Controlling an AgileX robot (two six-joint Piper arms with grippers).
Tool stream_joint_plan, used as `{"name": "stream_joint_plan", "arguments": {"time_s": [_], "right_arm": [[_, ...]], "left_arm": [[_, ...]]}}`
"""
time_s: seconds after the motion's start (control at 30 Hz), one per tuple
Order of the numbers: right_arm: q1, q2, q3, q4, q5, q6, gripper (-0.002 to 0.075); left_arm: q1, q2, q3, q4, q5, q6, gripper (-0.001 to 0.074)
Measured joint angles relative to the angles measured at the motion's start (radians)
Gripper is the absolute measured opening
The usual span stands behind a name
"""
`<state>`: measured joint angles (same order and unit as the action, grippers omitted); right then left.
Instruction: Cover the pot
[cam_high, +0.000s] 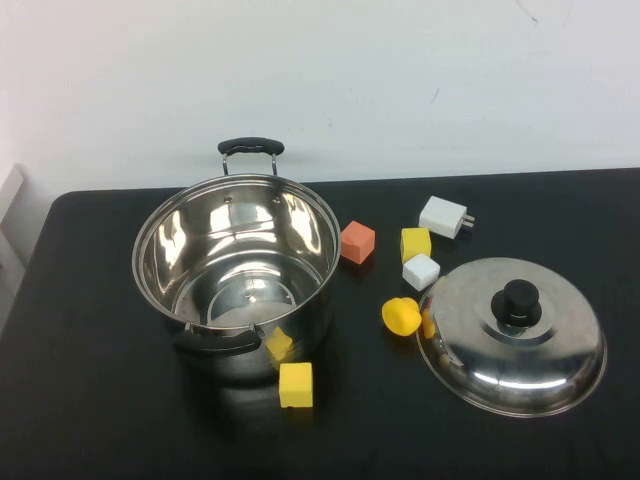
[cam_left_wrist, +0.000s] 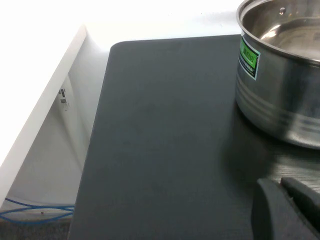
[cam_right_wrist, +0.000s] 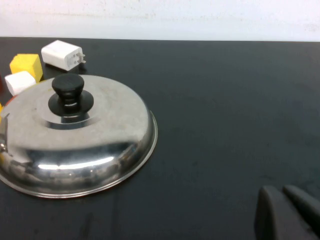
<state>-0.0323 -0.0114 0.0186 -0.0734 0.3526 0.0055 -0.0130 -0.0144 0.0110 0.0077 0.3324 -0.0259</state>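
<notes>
Not started: pot (cam_high: 238, 268) open, lid (cam_high: 512, 335) on surface (cam_high: 100, 400); left gripper (cam_left_wrist: 287, 210) and right gripper (cam_right_wrist: 289, 212) parked above the table, fingers together; next, right grabs lid knob (cam_high: 521, 297).

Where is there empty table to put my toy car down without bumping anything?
Bare black table lies left of the pot, and more beyond the lid toward the right edge. It is crowded between pot and lid: the orange block, yellow blocks, white cube and charger. The left gripper and right gripper show only in wrist views.
</notes>
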Motion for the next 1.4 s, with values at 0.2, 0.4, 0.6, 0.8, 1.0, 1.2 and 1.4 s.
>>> {"name": "stream_joint_plan", "arguments": {"time_s": [0.2, 0.4, 0.6, 0.8, 1.0, 1.2, 1.4], "right_arm": [[0.000, 0.000, 0.000, 0.002, 0.000, 0.000, -0.0002], [0.000, 0.000, 0.000, 0.002, 0.000, 0.000, -0.0002], [0.000, 0.000, 0.000, 0.002, 0.000, -0.006, -0.0002], [0.000, 0.000, 0.000, 0.002, 0.000, -0.006, -0.0002], [0.000, 0.000, 0.000, 0.026, 0.000, 0.000, -0.0002], [0.000, 0.000, 0.000, 0.202, 0.000, 0.000, -0.0002], [0.000, 0.000, 0.008, 0.637, 0.008, 0.002, -0.0002]], "left_arm": [[0.000, 0.000, 0.000, 0.000, 0.000, 0.000, -0.0001], [0.000, 0.000, 0.000, 0.000, 0.000, 0.000, -0.0001], [0.000, 0.000, 0.000, 0.000, 0.000, 0.000, -0.0002], [0.000, 0.000, 0.000, 0.000, 0.000, 0.000, -0.0001], [0.000, 0.000, 0.000, 0.000, 0.000, 0.000, -0.0001], [0.000, 0.000, 0.000, 0.000, 0.000, 0.000, -0.0002], [0.000, 0.000, 0.000, 0.000, 0.000, 0.002, -0.0002]]}}
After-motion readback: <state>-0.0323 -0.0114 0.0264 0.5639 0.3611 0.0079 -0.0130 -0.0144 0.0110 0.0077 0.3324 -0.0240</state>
